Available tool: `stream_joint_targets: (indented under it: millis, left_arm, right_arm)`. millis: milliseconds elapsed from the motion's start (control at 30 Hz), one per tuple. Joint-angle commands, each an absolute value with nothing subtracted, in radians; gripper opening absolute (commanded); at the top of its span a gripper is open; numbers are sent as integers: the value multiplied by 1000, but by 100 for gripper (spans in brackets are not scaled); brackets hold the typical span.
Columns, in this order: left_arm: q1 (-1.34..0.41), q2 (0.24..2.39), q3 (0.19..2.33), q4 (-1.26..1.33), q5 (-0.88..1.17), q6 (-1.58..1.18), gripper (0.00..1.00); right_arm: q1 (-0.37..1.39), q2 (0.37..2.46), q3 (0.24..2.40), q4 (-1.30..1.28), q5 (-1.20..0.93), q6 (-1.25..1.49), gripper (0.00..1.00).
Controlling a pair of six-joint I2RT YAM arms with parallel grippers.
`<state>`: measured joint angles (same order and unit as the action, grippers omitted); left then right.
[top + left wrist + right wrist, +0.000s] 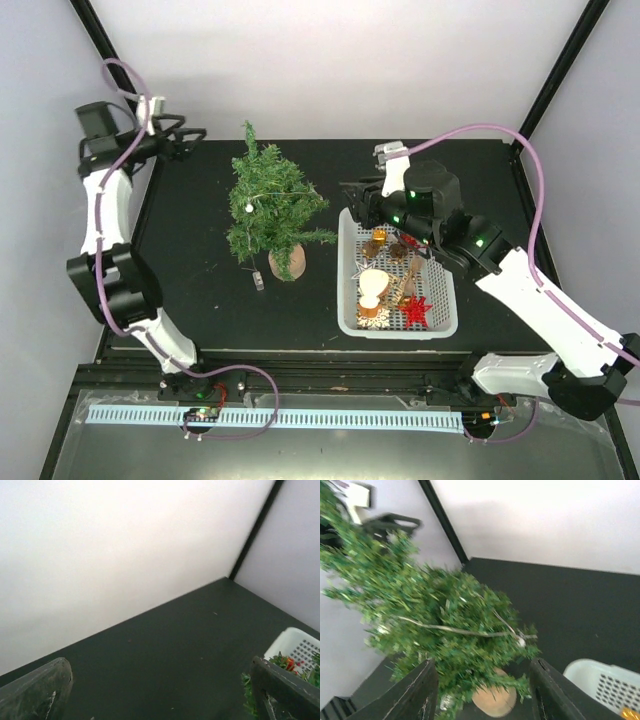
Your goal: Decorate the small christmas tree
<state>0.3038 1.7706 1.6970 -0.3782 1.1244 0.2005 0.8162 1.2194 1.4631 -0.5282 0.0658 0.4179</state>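
On the black table the small christmas tree stands near the middle, just left of the white basket. The right gripper hangs over the basket's far left corner, jaws partly spread, empty. The left gripper, at the far left, has jaws wide apart, empty.

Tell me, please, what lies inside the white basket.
The white basket holds a red star, a cream and tan ornament, a small gold piece and brown bits. The right arm covers its far right corner.
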Motion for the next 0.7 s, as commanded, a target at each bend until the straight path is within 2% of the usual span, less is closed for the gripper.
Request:
stream_joint_targets:
  millis: [0, 233, 433, 667]
  left_arm:
    - [389, 1683, 1627, -405, 1145, 97, 96]
    - [439, 1429, 1335, -620, 1135, 262, 98]
    - [439, 1207, 1125, -544, 1162, 153, 99]
    - [434, 1098, 1051, -512, 1196, 140, 99]
  right_arm:
    - [803, 1187, 1385, -601, 150, 469, 51]
    - [775, 1165, 1208, -701, 153, 589, 52]
    - [704, 1164, 1033, -705, 105, 662, 57]
    - [545, 1160, 858, -614, -91, 711, 61]
